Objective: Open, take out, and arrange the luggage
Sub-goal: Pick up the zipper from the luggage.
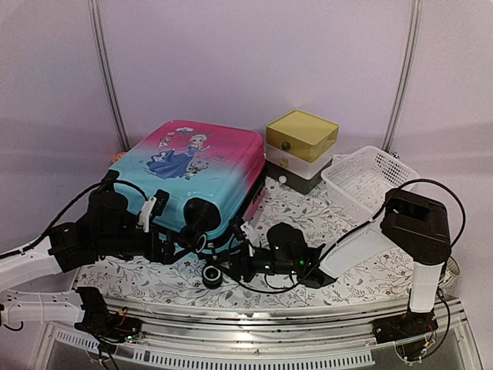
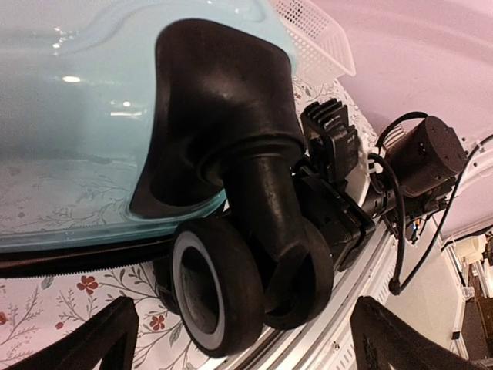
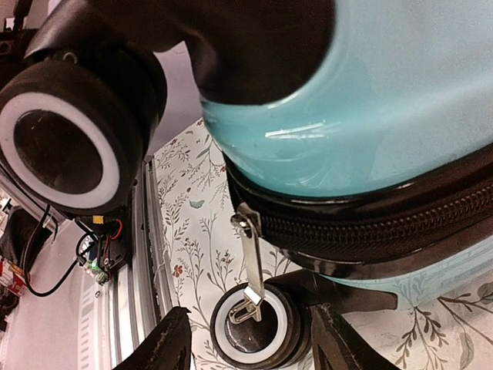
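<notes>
Top external view gives us the luggage [image 1: 192, 173] lying flat on the table [image 1: 308, 204], printed shell up, left of centre, with its wheeled end turned towards the arm bases. A yellow-topped drawer box [image 1: 300, 146] and a white basket [image 1: 370, 177] stand apart from it on the right. The zip band is closed all round as far as we can see, so we judge the opening step is only starting.

At the right wrist, the right jaws stand partly open with a clear gap. The metal zipper pull [image 3: 248, 262] hangs just beyond that gap, its tip lying over the lower wheel [image 3: 250, 331]. Nothing is pinched yet. The left jaws are spread wide on either side of the upper wheel [image 2: 216, 293] and grip nothing.

We see three ways this could go wrong:

- **Missed pull:** The pull is thin and hangs loose. If the right jaws close slightly off line, they could nip air or catch the wheel rim behind it.
- **Case dragged:** Nothing pins the case. A tug along the zip may drag the whole shell across the cloth, or swing it round, instead of running the slider.
- **Arms fouling:** Both wrists crowd the same corner. A sideways sweep along the zip band could knock one arm against the other, or against the wheel housing.
</notes>
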